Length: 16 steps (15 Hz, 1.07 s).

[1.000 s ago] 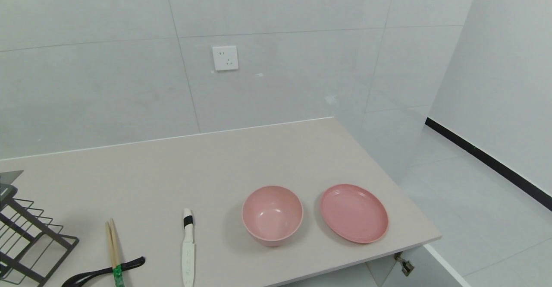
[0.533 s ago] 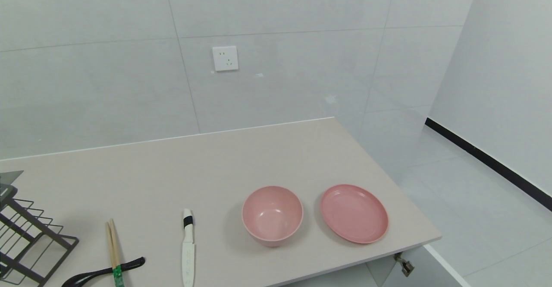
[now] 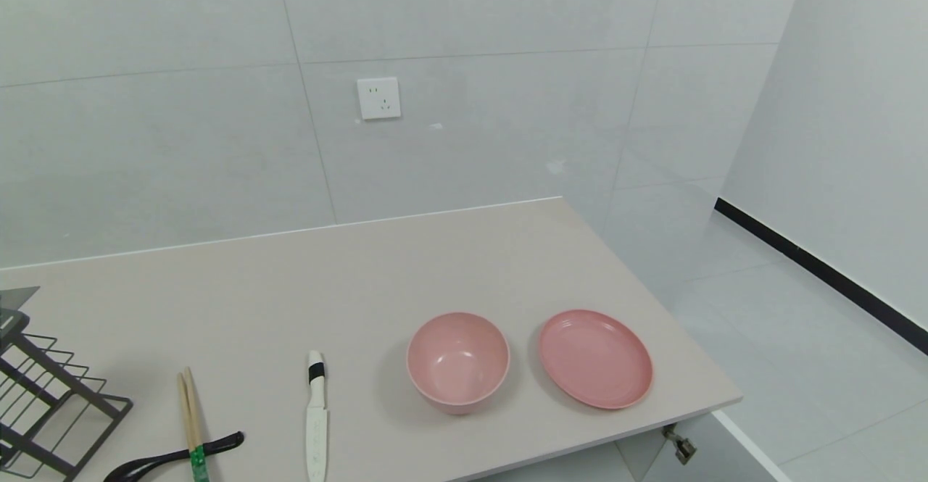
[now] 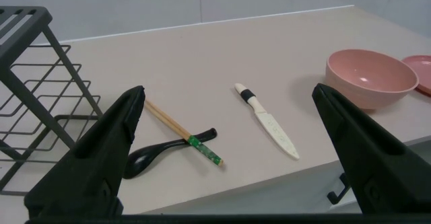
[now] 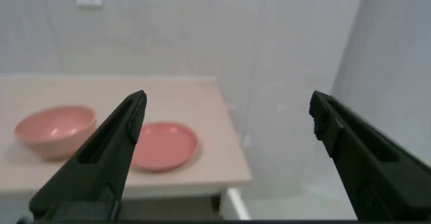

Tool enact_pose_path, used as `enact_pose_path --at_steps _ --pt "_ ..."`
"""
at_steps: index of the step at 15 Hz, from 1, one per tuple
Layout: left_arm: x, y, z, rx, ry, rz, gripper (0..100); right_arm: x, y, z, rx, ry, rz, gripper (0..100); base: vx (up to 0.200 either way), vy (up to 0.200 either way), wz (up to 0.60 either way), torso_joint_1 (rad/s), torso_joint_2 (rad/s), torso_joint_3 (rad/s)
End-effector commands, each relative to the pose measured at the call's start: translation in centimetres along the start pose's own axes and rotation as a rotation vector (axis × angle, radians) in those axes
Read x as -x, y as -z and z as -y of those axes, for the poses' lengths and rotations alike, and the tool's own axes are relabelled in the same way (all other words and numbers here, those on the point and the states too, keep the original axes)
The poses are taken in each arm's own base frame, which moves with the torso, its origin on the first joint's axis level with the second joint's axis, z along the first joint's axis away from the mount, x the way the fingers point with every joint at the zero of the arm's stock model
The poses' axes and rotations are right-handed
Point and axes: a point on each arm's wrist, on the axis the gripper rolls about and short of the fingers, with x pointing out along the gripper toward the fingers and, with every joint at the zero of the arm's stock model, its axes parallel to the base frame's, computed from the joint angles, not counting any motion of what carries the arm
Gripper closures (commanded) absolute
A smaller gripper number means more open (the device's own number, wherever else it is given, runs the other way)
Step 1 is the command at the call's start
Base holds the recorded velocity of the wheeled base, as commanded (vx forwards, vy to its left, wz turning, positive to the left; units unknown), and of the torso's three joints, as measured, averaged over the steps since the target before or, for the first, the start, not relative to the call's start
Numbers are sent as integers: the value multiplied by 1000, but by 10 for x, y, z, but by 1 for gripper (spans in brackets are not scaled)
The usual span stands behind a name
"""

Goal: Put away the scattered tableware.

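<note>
spread wide with nothing between the fingers: left gripper (image 4: 229, 95), hanging in front of the counter's front edge and above it. ahead of and below it, flat on the beige counter (image 4: 202, 56) and touching no finger: chopsticks (image 4: 176, 128) crossed over a black spoon (image 4: 143, 162), then a white knife (image 4: 267, 120) with a black band near the handle end. knife's long axis running away from the front edge, handle far, blade tip close to the edge. chopsticks roughly parallel to it, green-wrapped ends toward the front edge. spoon lying crosswise beneath them, its bowl toward the wire dish rack (image 4: 23, 17) at the counter's left end.

likewise spread and holding nothing: right gripper (image 5: 227, 101). beyond it, upright and side by side near the counter's right end: pink bowl (image 5: 55, 128) and pink plate (image 5: 163, 145), just beside each other, plate nearest the corner.

none of the tableware in the rack yet. judged nearer the left arm: chopsticks, spoon, knife and the rack itself. judged nearer the right arm: plate and bowl, both well apart from the rack. for the knife, probably a grasp across the handle, fingers set square to its long axis.

no readable brand, label or writing anywhere. green wrap on the chopsticks too small to read.
</note>
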Motion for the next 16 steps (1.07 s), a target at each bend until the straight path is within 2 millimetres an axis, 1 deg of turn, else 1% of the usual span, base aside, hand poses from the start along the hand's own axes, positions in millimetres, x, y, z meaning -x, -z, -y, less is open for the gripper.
enact_pose_path --at_steps 1,2,3,4,6,7,8,10,12,14,16 --pt "0 0 0 -1 1 -1 0 -2 5 -2 -23 -87 -126 0 0 0 0 0 0 0" --pt "0 0 0 -1 1 -1 0 -2 7 -2 -41 -118 -209 0 0 0 0 0 0 0" --pt "0 0 0 -1 1 -1 0 -2 7 -2 -45 -123 -225 0 0 0 0 0 0 0" --pt "0 0 0 -2 1 -1 0 -7 -6 -2 -57 -150 -273 0 0 0 0 0 0 0" --pt "0 0 0 -4 1 -1 0 -22 -23 1 -73 -160 -341 0 0 0 0 0 0 0" --pt "0 0 0 -4 1 -1 0 -32 -24 2 -86 -163 -401 0 0 0 0 0 0 0" --pt "0 0 0 -4 1 -1 0 -37 -23 2 -95 -172 -437 0 0 0 0 0 0 0" --pt "0 0 0 -5 3 -1 0 -54 -19 3 -128 -225 -561 0 0 0 0 0 0 0" --pt "0 0 0 -7 4 1 0 -63 -17 3 -139 -231 -612 0 0 0 0 0 0 0" --pt "0 0 0 -8 4 1 0 -79 -19 5 -142 -235 -637 0 0 0 0 0 0 0" --pt "0 0 0 -8 4 1 0 -92 -16 6 -150 -236 -672 0 0 0 0 0 0 0"
